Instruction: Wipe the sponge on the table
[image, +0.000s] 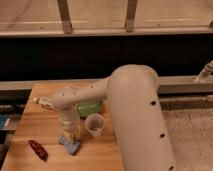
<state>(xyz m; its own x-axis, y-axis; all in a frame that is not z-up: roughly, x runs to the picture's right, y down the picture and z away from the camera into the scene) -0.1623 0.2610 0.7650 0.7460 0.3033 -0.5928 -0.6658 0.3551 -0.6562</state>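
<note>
The arm (135, 115) fills the middle and right of the camera view. It is a thick cream-coloured column that rises from the lower edge to a rounded shoulder, with a few small dark holes dotted along its side. From the shoulder a slimmer link reaches left across the desk (45, 125) to a bent joint over the left half of the top. From that joint the last link drops almost straight down. At its lower end the gripper (70, 136) points down at the wood, its fingers drawn together and clamped on the sponge (73, 146).

The desk is a light-brown butcher-block top with visible plank strips. The arm hides most of its right side. Behind it a wide dark band (100, 60) runs the full width of the view. Above that band is a pale horizontal rail (100, 32) carrying two upright metal posts (64, 15). To the right of the desk lies speckled grey floor (192, 135).

A green bowl (90, 107) stands near the middle of the desk, and the reaching link covers part of it from above. Just in front of the bowl is a small white cup (94, 125), upright with its mouth open. It stands close to the right of the gripper but apart from it.

The sponge is a small, flat, light-blue pad lying on the wood in the front-left part of the desk, directly under the gripper and left of the cup. A dark red oblong object (38, 149) lies further left, near the front corner, apart from the sponge and set at a slant.
</note>
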